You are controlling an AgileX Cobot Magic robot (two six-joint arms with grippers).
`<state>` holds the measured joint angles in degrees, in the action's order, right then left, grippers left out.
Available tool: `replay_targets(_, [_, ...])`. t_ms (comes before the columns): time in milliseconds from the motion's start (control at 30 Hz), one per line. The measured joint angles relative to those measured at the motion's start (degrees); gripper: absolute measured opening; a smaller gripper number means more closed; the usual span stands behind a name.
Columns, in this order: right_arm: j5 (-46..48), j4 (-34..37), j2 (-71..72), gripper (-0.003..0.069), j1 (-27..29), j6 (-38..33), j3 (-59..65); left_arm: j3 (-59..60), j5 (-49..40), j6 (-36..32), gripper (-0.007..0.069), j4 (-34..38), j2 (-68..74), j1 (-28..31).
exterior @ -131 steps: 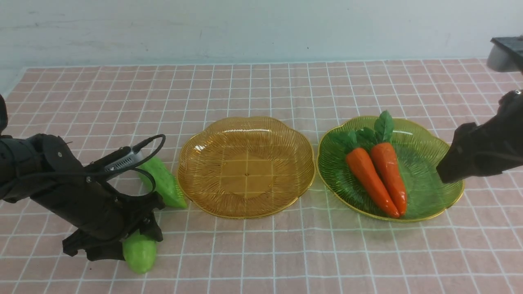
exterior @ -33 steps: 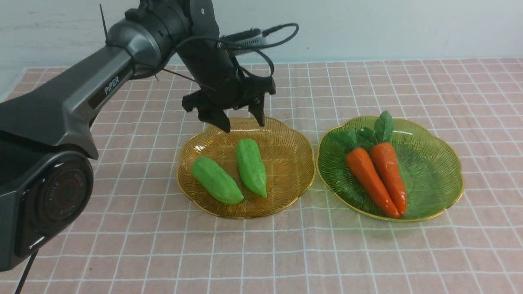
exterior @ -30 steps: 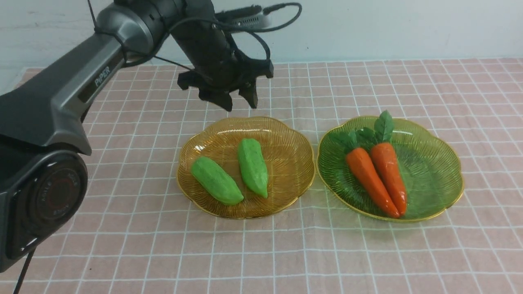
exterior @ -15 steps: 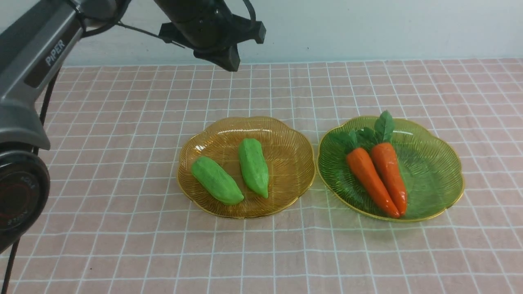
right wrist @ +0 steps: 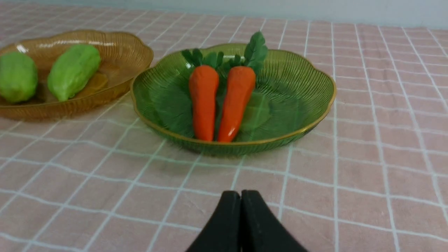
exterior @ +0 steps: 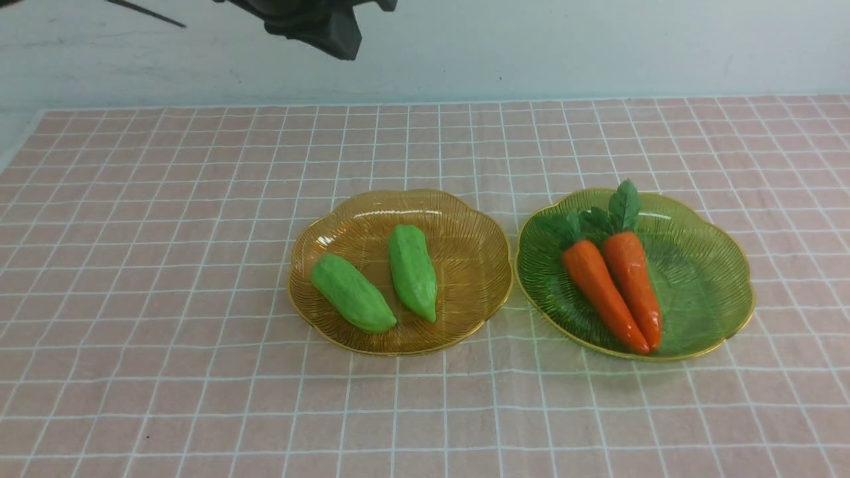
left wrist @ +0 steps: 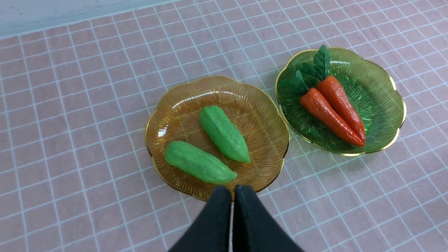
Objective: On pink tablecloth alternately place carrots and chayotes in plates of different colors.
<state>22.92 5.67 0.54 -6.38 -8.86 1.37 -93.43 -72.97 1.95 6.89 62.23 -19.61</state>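
Two green chayotes [exterior: 352, 294] [exterior: 412, 271] lie side by side in the amber plate [exterior: 465, 219] at mid-table on the pink tablecloth [exterior: 166, 232]. Two orange carrots [exterior: 601, 285] [exterior: 634, 279] lie together in the green plate [exterior: 704, 265] to its right, leafy tops toward the wall. My left gripper [left wrist: 233, 190] is shut and empty, high above the table; in the front view only a dark part of it [exterior: 325, 23] shows at the top edge. My right gripper [right wrist: 240, 196] is shut and empty, low over the cloth in front of the green plate.
A pale wall [exterior: 531, 46] runs behind the table's far edge. The cloth's left edge [exterior: 16, 153] shows at the far left. Bare cloth lies around both plates.
My left arm has risen up and back from above the amber plate, nearly leaving the front view, and its jaws have closed. The chayotes have gone from the cloth at the left into the amber plate; the carrots and plates have not moved.
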Motion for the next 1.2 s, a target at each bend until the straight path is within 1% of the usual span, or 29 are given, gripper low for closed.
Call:
replay_targets(233, [0.00, -1.20, 0.00, -0.0016, 1.80, 0.00, 0.00, 11.61, -0.05, 0.48, -0.0004, -1.36, -11.62, 0.00])
replay_targets(433, [-0.05, -1.20, 0.00, -0.0016, 1.85, 0.00, 0.00, 28.60, -0.05, -0.44, -0.0004, -2.61, -25.11, 0.00])
replay_targets(533, [-0.05, -1.20, 0.00, -0.0016, 1.85, 0.00, 0.00, 38.92, 3.47, -0.15, -0.0004, -2.95, -33.07, 0.00])
replay_targets(600, [-0.05, -1.26, 0.00, -0.0016, 1.85, 0.00, 0.02, 48.81, 13.29, 1.68, -0.0004, -2.94, -40.35, 0.00])
replay_targets(633, [-0.05, -1.26, 0.00, -0.0016, 1.85, 0.00, 0.02, 51.83, 18.39, 2.57, -0.0004, -2.94, -42.84, 0.00])
replay_targets(667, [-0.06, -1.26, 0.00, -0.0016, 1.85, 0.00, 0.02, 54.66, 20.52, 3.17, -0.0004, -2.87, -44.59, 0.00])
replay_targets(700, [-0.11, -1.32, 0.00, -0.0016, 1.85, 0.00, 0.02, 57.94, 28.41, 4.19, -0.0004, -2.87, -46.45, 0.00])
replay_targets(833, [-0.11, -1.32, 0.00, -0.0016, 1.85, -0.02, 0.02, 66.47, 44.98, 5.29, -0.0004, -2.80, -50.49, 0.00])
replay_targets(867, [-0.11, -1.32, 0.00, -0.0016, 1.85, -0.02, 0.02, 67.81, 46.57, 5.38, -0.0004, -2.85, -51.04, 0.00])
replay_targets(933, [-0.11, -1.32, 0.00, -0.0016, 1.85, -0.02, 0.02, 70.95, 52.62, 5.51, -0.0004, -2.86, -52.25, 0.00])
replay_targets(1033, [-0.11, -1.32, 0.00, -0.0016, 1.85, -0.02, 0.02, 74.44, 57.29, 5.58, -0.0004, -2.86, -52.71, 0.00])
replay_targets(1200, [-0.11, -1.38, 0.00, -0.0016, 1.85, -0.02, 0.02, 78.88, 59.22, 4.59, -0.0004, -4.48, -52.76, 0.00])
